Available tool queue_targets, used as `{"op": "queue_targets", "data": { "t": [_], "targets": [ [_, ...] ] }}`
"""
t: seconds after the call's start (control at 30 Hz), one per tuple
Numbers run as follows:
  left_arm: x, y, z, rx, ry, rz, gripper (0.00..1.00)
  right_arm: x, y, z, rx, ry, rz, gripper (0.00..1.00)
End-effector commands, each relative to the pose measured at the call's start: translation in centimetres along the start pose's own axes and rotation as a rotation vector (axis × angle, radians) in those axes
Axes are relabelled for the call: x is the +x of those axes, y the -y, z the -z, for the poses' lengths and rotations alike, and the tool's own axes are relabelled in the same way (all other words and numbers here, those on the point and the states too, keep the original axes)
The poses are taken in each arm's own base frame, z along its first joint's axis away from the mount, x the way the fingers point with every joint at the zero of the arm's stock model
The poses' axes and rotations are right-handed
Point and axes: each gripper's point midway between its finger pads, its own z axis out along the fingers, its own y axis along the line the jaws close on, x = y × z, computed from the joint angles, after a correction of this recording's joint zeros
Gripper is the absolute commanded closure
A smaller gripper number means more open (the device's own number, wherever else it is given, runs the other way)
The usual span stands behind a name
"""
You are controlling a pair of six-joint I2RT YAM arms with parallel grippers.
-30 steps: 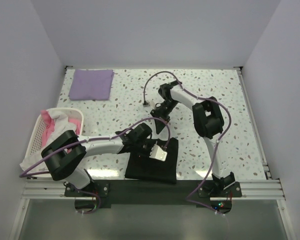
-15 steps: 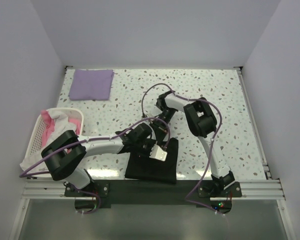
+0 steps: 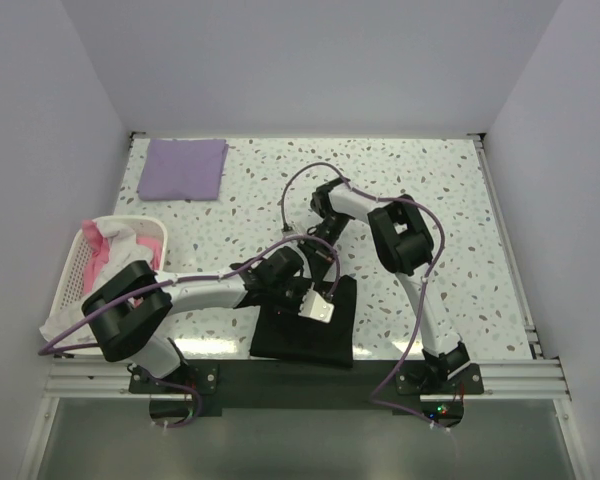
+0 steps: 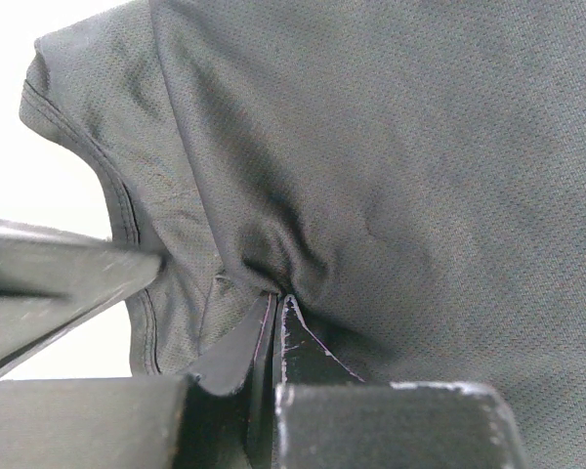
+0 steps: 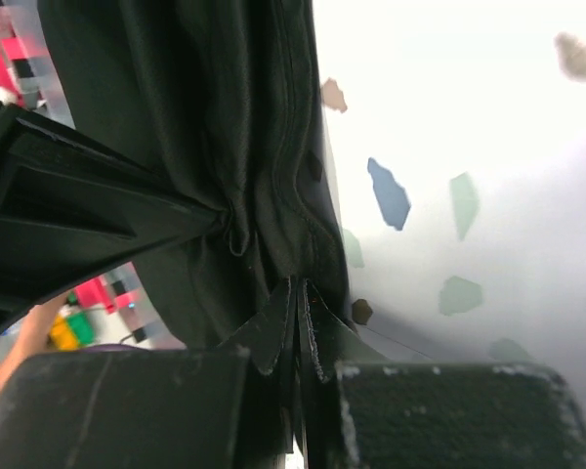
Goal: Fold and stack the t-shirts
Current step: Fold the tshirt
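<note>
Well left of the black t-shirt I see a basket of clothes, and beyond it a folded purple shirt. My left hand is clamped on the black t-shirt, which lies at the tabletop's near edge. My right hand pinches its far edge.

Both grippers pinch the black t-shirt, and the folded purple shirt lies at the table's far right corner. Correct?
No. The top external view shows the folded purple shirt at the table's far left corner. The left gripper and right gripper do pinch the black t-shirt.
</note>
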Motion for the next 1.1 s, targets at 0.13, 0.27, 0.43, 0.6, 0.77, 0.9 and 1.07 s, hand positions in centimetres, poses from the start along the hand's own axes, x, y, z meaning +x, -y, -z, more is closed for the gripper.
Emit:
{"op": "queue_targets", "data": {
  "t": [0.13, 0.27, 0.43, 0.6, 0.77, 0.9, 1.07],
  "targets": [
    [-0.6, -0.3, 0.4, -0.03, 0.022, -0.016, 1.0, -0.1, -5.4, 3.6, -0.04, 0.015, 0.032, 1.0],
    [-0.6, -0.2, 0.4, -0.028, 0.023, -0.016, 1.0, 1.3, -5.6, 2.8, -0.071, -0.03, 0.02, 1.0],
    [-0.6, -0.3, 0.3, -0.028, 0.023, -0.016, 1.0, 2.1, -5.4, 1.6, -0.09, -0.07, 0.011, 1.0],
    [-0.7, -0.4, 0.3, -0.029, 0.021, -0.019, 1.0, 2.3, -5.5, 1.1, -0.103, -0.078, 0.005, 1.0],
    [-0.6, -0.2, 0.2, -0.023, 0.021, -0.015, 1.0, 2.1, -6.5, 1.5, -0.105, -0.059, 0.011, 1.0],
    [-0.7, -0.2, 0.2, -0.024, 0.024, -0.017, 1.0, 2.3, -7.5, 1.4, -0.117, -0.055, 0.013, 1.0],
    [-0.7, -0.3, 0.3, -0.026, 0.021, -0.02, 1.0, 2.4, -8.8, 1.5, -0.118, -0.051, 0.033, 1.0]
  ]
}}
